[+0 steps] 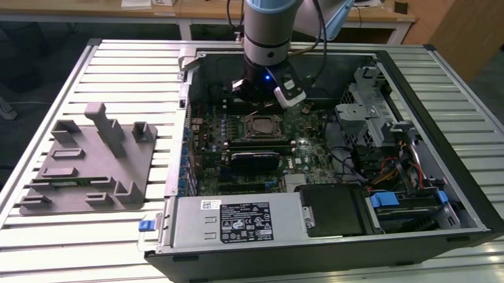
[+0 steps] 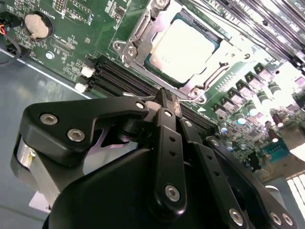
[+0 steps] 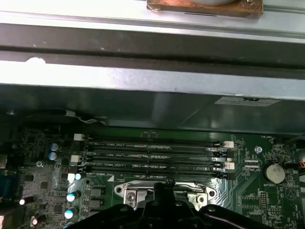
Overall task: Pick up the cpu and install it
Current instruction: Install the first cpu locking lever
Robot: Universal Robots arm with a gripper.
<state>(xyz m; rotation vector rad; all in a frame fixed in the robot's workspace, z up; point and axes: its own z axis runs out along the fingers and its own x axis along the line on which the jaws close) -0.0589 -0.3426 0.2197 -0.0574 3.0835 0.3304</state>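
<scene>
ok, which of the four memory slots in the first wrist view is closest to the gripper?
The slot bordering the socket's metal bracket, right at the gripper; the other three lie farther off, toward the case wall.

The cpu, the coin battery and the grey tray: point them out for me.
cpu point(image 2: 183, 47): second wrist view, middle of its silver top.
coin battery point(image 3: 275, 172): first wrist view, centre of its round face.
grey tray point(image 1: 77, 184): exterior view, bare part of its flat base.

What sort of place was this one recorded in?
Probably a robotics lab or workshop: an opened computer case lies on a slatted metal table beside a grey tray, with wooden desks behind.
</scene>
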